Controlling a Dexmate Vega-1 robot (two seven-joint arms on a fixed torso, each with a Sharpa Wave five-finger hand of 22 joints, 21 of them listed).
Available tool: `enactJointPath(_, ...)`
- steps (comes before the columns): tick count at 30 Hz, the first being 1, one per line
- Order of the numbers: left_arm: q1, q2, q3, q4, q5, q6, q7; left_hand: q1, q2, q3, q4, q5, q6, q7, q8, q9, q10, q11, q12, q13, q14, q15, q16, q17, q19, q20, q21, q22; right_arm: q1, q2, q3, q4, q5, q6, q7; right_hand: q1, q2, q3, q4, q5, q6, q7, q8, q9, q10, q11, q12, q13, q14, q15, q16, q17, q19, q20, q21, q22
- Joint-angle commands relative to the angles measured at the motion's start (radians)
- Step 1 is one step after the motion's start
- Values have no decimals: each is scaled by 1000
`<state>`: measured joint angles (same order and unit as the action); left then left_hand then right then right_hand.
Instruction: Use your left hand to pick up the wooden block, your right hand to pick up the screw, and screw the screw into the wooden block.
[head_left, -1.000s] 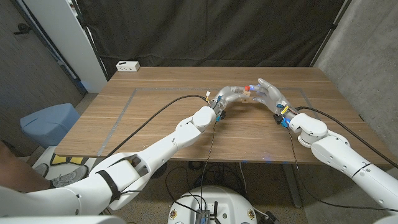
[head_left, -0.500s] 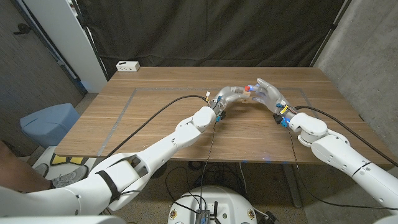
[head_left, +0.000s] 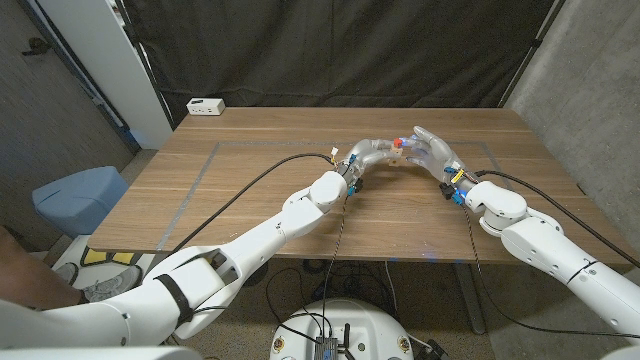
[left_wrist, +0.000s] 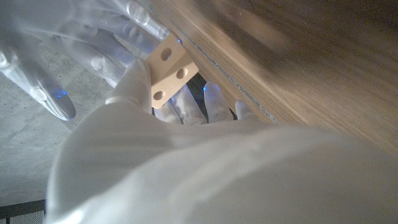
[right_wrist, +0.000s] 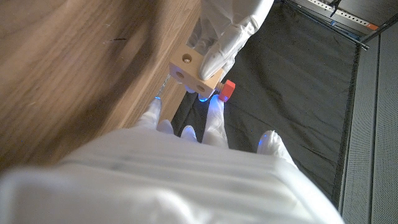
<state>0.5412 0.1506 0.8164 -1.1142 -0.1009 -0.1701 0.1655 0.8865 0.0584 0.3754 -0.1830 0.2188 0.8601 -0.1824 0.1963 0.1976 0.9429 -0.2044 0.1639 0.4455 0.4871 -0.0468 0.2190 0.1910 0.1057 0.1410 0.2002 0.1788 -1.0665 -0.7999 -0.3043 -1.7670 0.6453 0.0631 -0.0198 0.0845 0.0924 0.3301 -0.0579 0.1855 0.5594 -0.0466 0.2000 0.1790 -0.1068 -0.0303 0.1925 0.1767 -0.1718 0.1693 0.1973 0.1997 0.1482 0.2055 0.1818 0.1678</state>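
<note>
Now my left hand (head_left: 372, 152) grips the wooden block (right_wrist: 196, 70), my right hand (head_left: 428, 150) pinches the red-headed screw (right_wrist: 227, 90) against it; threading in remains, I'd judge.

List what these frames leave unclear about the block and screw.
- Screw: right wrist view shows its red head and a short bit of shank; the wooden block hides any more, so thread depth is unknown.
- Right hand: head view too small to confirm its grip.
- Left hand: covers part of the block.

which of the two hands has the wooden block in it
The left hand: its fingers wrap the wooden block. The right hand is at the red screw beside the block instead.
</note>
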Motion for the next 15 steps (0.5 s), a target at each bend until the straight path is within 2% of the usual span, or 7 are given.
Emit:
enactJointPath(1, -4, -3, 0, 7, -4, 3, -3, -26, 59, 27, 26, 4, 68, 55, 9, 5, 12, -6, 70, 92, 10, -64, 2, 3, 4, 5, 7, 5, -6, 0, 4, -2, 6, -7, -9, -3, 7, 9, -1, 8, 11, 2, 6, 1, 8, -4, 7, 3, -4, -8, 6, 1, 8, 3, 6, 2)
enactJointPath(15, -11, -10, -1, 28, -12, -3, -9, -26, 59, 28, 27, 4, 69, 54, 9, 5, 14, -6, 72, 92, 11, -64, 1, 2, 5, 4, 7, 5, -16, -2, 8, -11, 8, -12, -21, -1, 9, 14, -3, 8, 46, 4, 11, 1, 39, -19, 13, 3, 14, -15, 11, -1, 14, 3, 8, 2)
